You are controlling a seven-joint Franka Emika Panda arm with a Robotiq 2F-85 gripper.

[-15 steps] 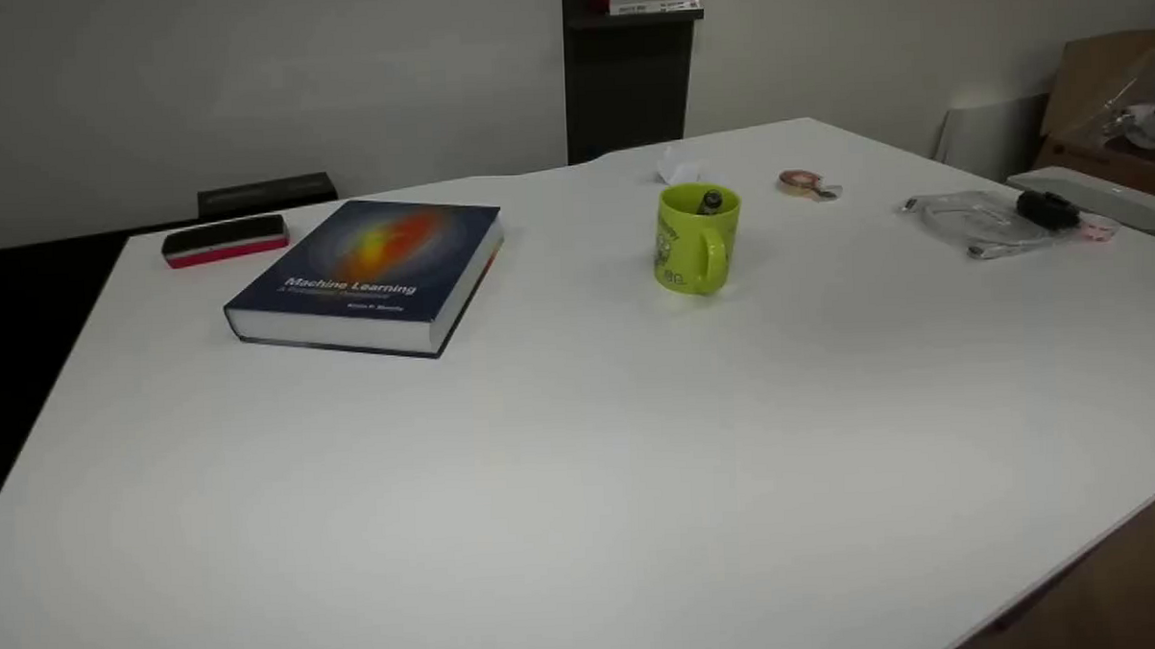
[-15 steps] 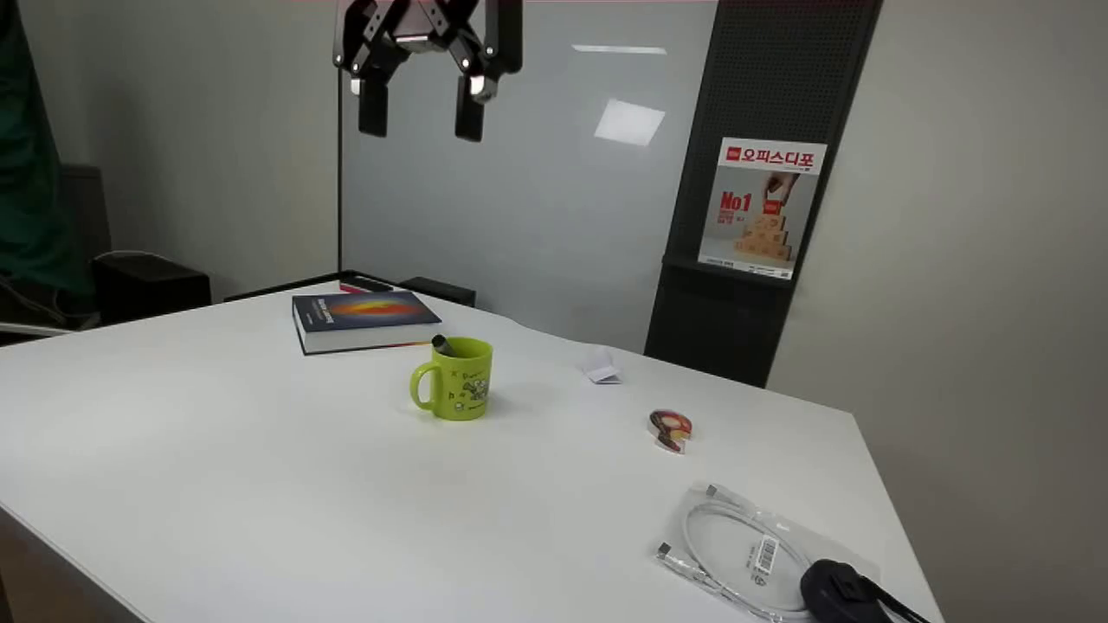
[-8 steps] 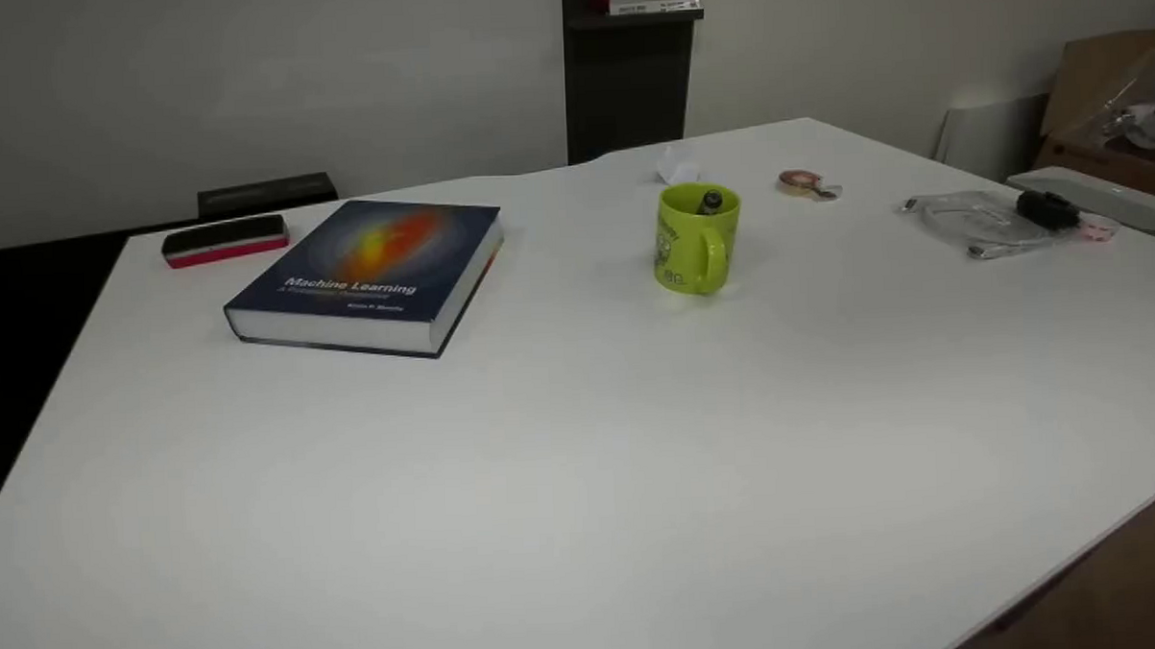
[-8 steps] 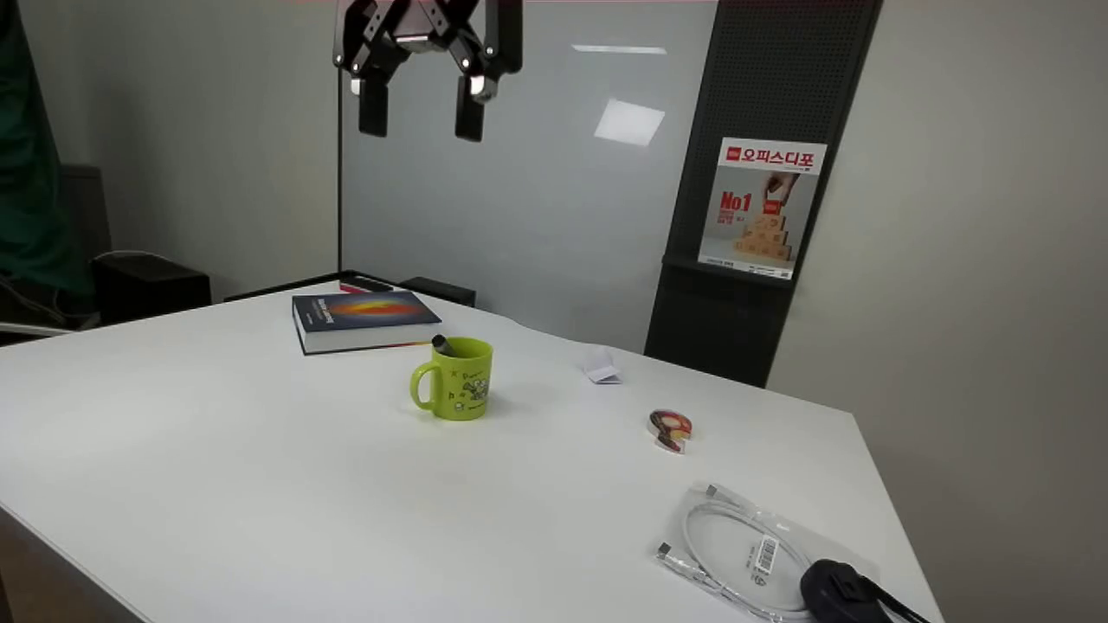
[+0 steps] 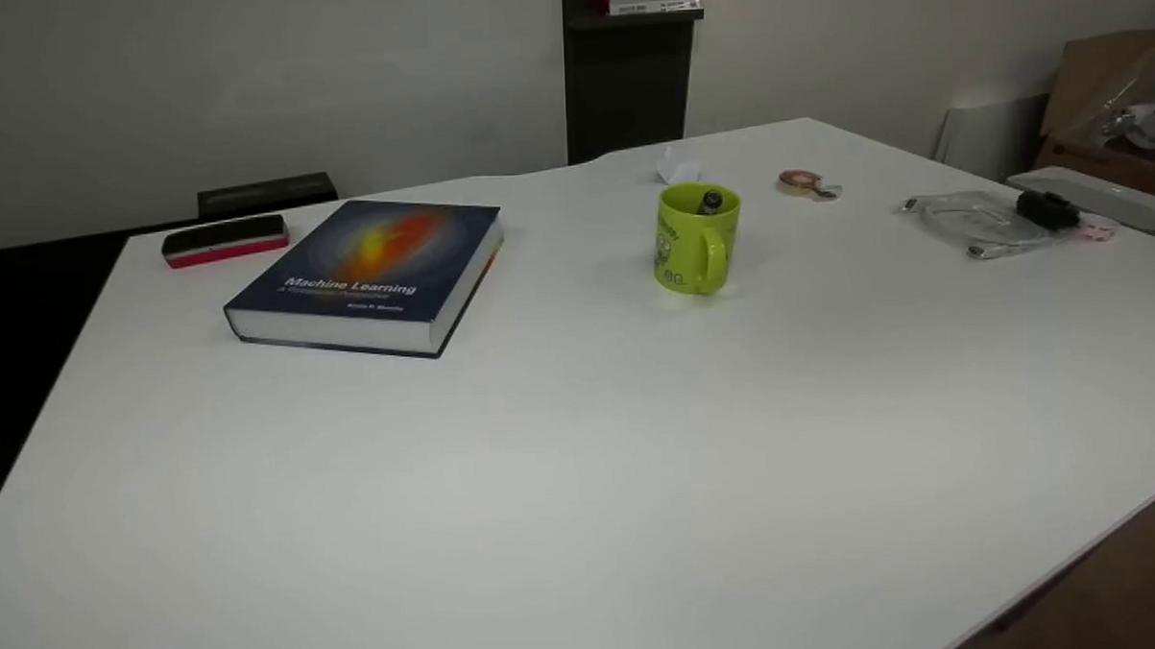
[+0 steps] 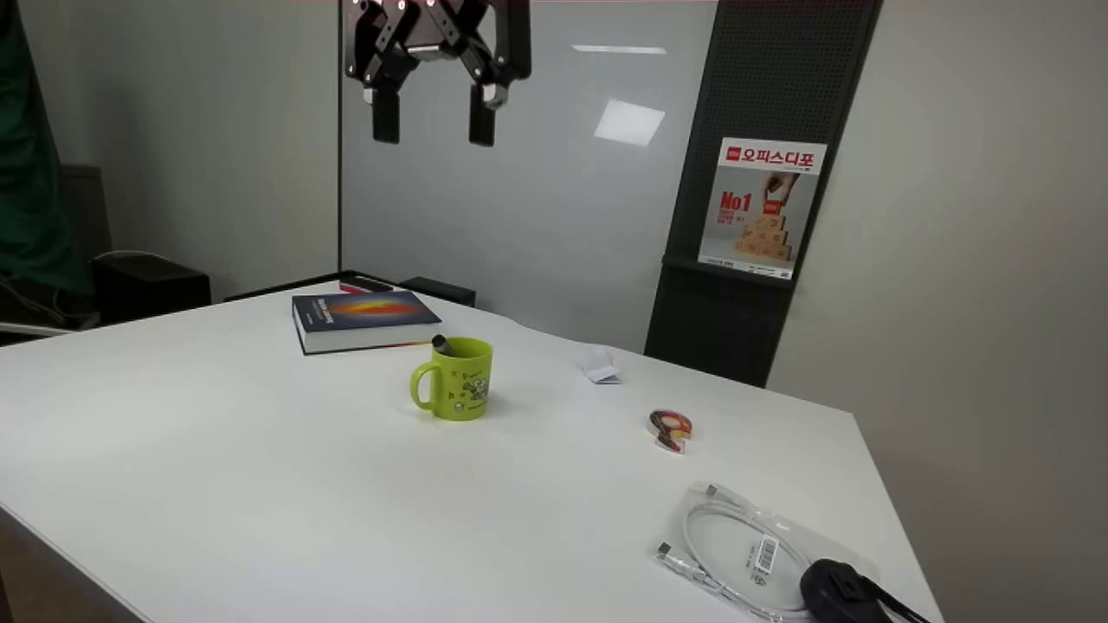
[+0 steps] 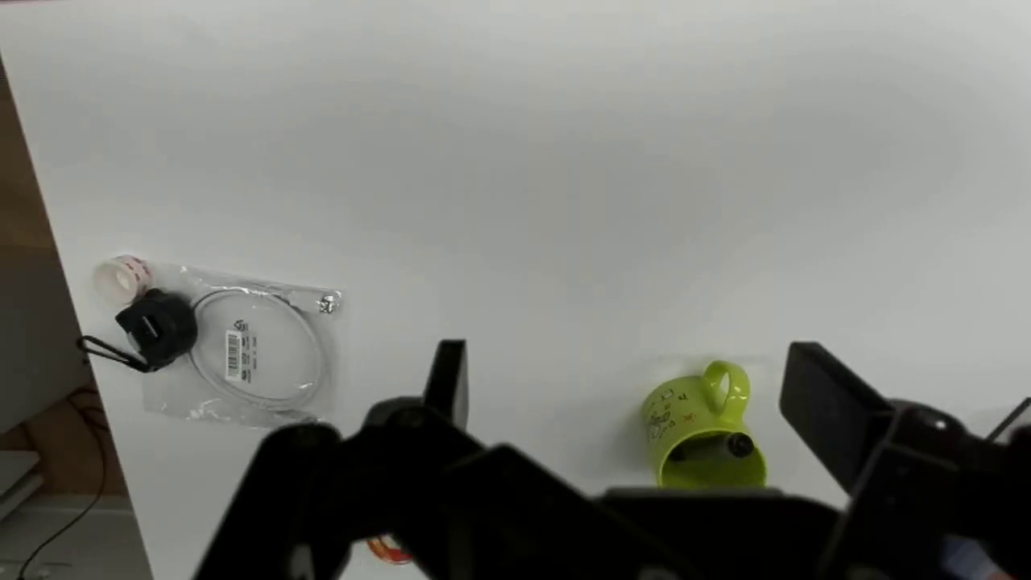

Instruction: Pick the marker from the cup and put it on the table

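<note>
The lime-green cup stands upright on the white table, with its handle toward the camera in that exterior view. It also shows in an exterior view and in the wrist view. The dark marker leans inside the cup, its end sticking out slightly above the rim near the handle, as also seen in an exterior view and the wrist view. My gripper is open and empty, high above the table. In the wrist view, the cup appears between the fingers, nearer the right one, its lower part hidden.
A thick book lies beside the cup, with a red-and-black object behind it. Folded white paper, a small flat orange-brown item, a bagged white cable and a black device also lie on the table.
My gripper has shifted slightly to the right and a little down in an exterior view, still open. The cup and marker have not moved.
</note>
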